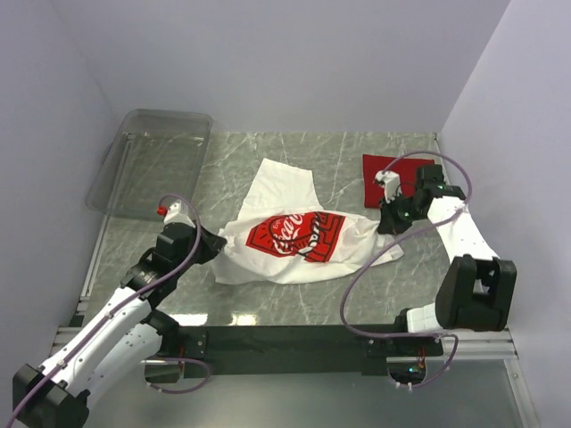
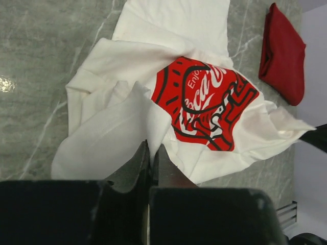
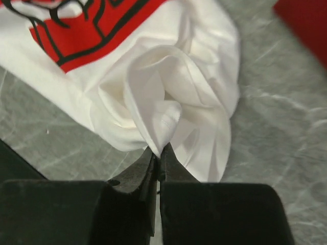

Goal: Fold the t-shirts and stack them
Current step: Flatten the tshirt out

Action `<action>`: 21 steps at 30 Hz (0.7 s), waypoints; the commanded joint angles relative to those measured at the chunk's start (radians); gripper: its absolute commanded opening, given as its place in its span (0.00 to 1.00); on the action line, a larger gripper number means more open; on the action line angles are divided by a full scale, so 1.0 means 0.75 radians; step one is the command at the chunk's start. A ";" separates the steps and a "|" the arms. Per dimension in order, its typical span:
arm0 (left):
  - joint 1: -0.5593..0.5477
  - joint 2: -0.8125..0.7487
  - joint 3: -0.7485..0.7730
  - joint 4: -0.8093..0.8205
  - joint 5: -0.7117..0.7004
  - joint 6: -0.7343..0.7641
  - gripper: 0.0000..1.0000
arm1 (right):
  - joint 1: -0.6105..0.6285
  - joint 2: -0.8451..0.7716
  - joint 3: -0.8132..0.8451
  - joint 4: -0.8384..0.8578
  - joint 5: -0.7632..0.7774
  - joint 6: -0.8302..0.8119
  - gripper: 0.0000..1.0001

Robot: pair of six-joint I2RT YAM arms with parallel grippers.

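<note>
clamping left end effector (image 2: 152,153) and right end effector (image 3: 159,153) on the white t-shirt (image 1: 285,234), you are readying it to flatten.

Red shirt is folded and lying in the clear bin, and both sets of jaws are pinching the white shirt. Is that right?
Not quite. The red shirt is folded, but it lies on the table at the far right, not in the bin, which stands at the far left. The top view shows this. Both sets of jaws are pinching the white shirt, as you say.
</note>
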 commanded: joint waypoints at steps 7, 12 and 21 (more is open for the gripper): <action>0.002 -0.114 0.030 -0.047 0.051 -0.019 0.48 | 0.016 -0.165 -0.046 0.033 0.288 -0.092 0.77; 0.004 -0.179 0.156 -0.154 -0.031 0.072 0.77 | 0.018 -0.276 -0.063 -0.005 0.303 -0.218 0.86; 0.004 -0.196 0.294 -0.219 -0.099 0.232 0.84 | 0.018 -0.458 -0.323 -0.203 0.125 -0.820 0.82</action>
